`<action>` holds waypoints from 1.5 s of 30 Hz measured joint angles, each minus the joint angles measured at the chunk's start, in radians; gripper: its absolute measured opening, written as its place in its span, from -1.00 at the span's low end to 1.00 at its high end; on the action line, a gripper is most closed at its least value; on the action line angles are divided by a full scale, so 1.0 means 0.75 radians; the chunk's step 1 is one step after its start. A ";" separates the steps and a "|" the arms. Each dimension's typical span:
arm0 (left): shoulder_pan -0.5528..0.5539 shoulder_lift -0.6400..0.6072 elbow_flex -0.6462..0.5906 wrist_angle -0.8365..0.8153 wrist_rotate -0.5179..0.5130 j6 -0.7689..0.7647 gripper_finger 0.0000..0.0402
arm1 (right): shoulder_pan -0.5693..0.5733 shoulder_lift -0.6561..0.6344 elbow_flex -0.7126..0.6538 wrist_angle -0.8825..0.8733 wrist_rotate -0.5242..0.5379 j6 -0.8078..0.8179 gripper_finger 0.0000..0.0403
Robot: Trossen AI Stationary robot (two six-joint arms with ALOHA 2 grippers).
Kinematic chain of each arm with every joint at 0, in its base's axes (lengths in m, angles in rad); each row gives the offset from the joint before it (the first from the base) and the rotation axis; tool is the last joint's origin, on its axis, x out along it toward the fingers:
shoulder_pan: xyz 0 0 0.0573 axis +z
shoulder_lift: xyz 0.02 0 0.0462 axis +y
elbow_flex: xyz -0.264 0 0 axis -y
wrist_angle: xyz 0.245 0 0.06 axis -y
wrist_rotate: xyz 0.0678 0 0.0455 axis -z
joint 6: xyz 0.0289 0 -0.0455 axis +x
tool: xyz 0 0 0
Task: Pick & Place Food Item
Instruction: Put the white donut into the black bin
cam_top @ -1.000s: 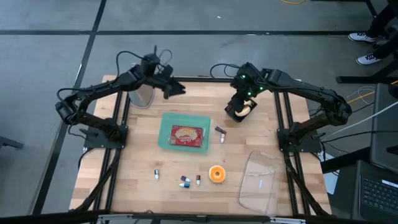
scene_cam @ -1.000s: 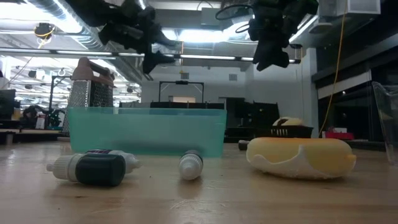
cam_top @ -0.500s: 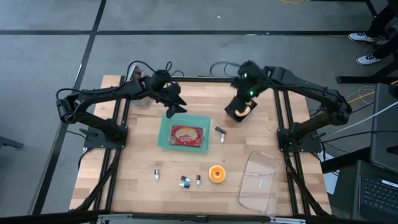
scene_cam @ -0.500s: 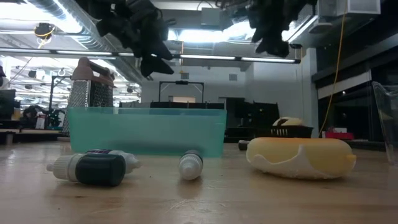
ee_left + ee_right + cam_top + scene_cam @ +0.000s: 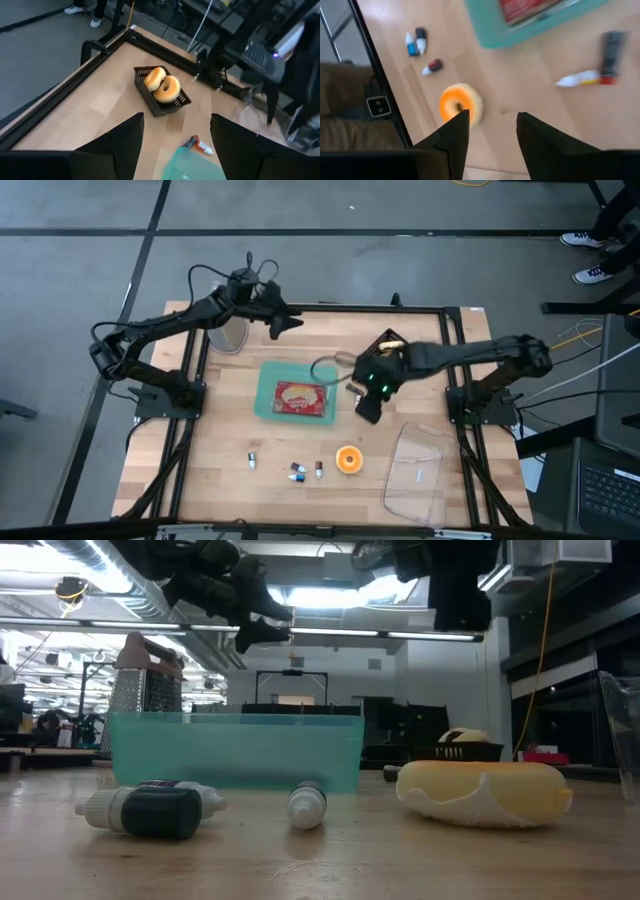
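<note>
Nothing picked yet. Right end effector point(image 5: 366, 406) spread, empty, above the worktop point(image 5: 220, 460) near the orange donut point(image 5: 347, 459). Left end effector point(image 5: 283, 323) spread, empty, waiting near the grater point(image 5: 229, 332). Two donuts sit in the basket point(image 5: 161, 90).

Right pincer point(image 5: 367, 412) swung from the doughnut basket point(image 5: 162, 92) toward the table middle, left pincer point(image 5: 283, 326) back near the rear edge

A packet point(image 5: 301, 398) lies in the tray point(image 5: 268, 406) mid-table, small bottles point(image 5: 298, 470) before it, perhaps a donut point(image 5: 347, 459) to their right.

Open end effector point(image 5: 490, 135) above orange donut point(image 5: 460, 105); teal tray point(image 5: 520, 22) beyond.
</note>
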 joint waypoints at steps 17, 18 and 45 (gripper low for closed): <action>0.058 0.000 0.000 -0.014 0.126 0.018 0.11 | 0.196 0.313 -0.001 0.259 -0.200 0.062 -0.20; 0.058 0.000 0.000 -0.014 0.127 0.018 0.11 | 0.200 0.322 -0.001 0.256 -0.189 0.058 -0.20; 0.057 -0.001 0.000 -0.025 0.201 0.005 0.11 | 0.205 0.457 -0.184 0.487 -0.207 0.024 -0.20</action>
